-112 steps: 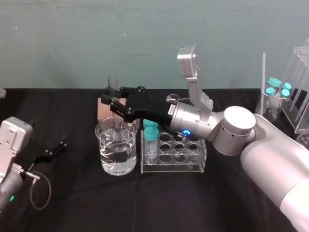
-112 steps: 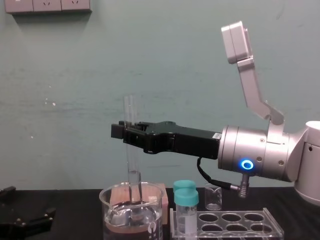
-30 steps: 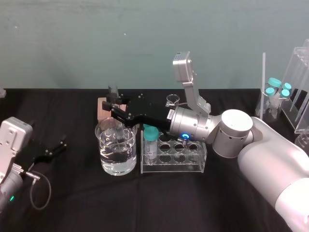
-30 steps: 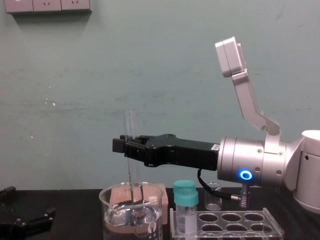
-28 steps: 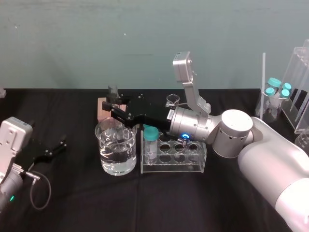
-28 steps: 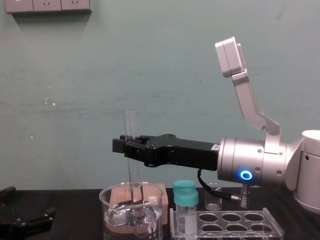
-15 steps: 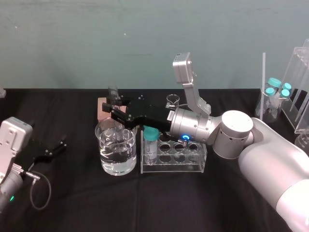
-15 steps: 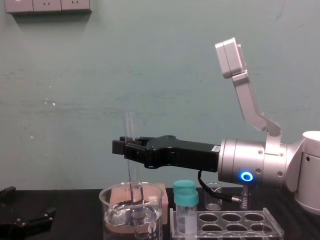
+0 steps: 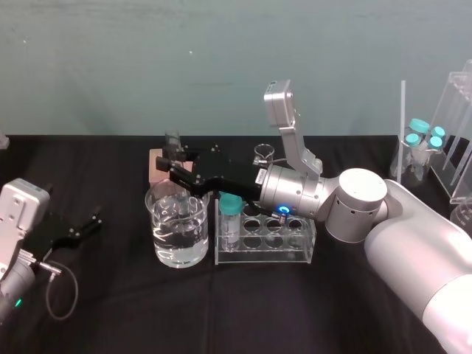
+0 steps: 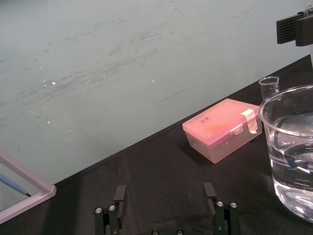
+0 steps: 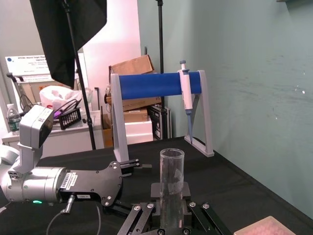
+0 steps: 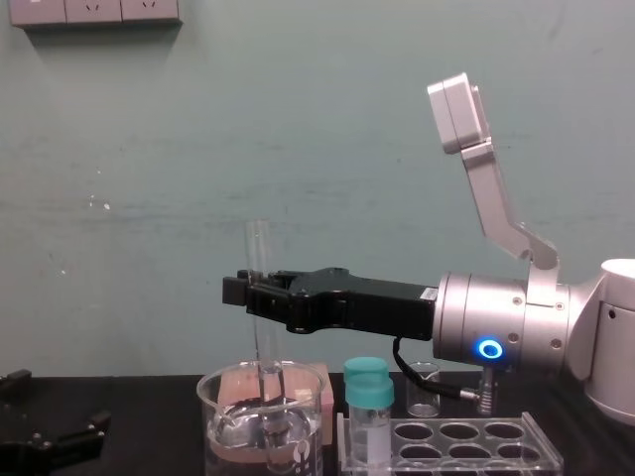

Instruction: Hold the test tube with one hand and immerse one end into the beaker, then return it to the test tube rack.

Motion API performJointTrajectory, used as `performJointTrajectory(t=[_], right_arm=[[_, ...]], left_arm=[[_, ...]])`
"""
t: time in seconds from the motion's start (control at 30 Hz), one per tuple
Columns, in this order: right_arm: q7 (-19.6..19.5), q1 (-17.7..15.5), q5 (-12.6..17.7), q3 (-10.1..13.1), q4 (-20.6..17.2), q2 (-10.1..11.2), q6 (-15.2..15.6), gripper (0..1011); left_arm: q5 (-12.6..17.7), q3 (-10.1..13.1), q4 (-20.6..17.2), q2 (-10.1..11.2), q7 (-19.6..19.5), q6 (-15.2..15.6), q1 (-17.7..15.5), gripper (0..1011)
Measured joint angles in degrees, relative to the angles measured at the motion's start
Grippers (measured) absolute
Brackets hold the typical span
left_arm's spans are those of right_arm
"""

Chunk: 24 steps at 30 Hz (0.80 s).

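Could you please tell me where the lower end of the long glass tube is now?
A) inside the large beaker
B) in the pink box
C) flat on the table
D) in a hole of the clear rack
A: the right pincer grips the tube upright, its lower end down inside the beaker, left of the rack; the left pincer rests open, off to the left.

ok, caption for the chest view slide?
Right gripper holds the test tube upright, lower end dipped in the beaker of liquid, rack alongside; left gripper parked open.

A scuffed teal wall [image 12: 298, 119] with white sockets [image 12: 94, 10] rises behind the black-covered table [image 9: 221, 310].
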Motion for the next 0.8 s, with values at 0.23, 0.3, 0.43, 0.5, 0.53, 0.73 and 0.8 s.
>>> performJointTrajectory(t=[0.23,0.3,0.43,0.5,0.53,0.73,0.8], right_arm=[[-0.19,-0.12,0.03,-0.07,-0.28,0.08,0.03,225],[-0.24,-0.18,0.07,-0.07,-0.38,0.14,0.04,226],[-0.27,-0.23,0.13,-0.07,-0.43,0.14,0.04,225],[-0.28,-0.23,0.14,-0.08,-0.45,0.16,0.07,225],[-0.29,-0.23,0.14,-0.09,-0.50,0.19,0.11,225],[-0.32,-0.25,0.15,-0.14,-0.58,0.32,0.16,225],[-0.32,-0.25,0.16,-0.16,-0.59,0.34,0.15,226]], left_arm=[[0.00,0.00,0.00,0.00,0.00,0.00,0.00,1000],[0.00,0.00,0.00,0.00,0.00,0.00,0.00,1000],[0.00,0.00,0.00,0.00,0.00,0.00,0.00,1000],[0.00,0.00,0.00,0.00,0.00,0.00,0.00,1000],[0.00,0.00,0.00,0.00,0.00,0.00,0.00,1000],[0.00,0.00,0.00,0.00,0.00,0.00,0.00,1000],[0.00,0.00,0.00,0.00,0.00,0.00,0.00,1000]])
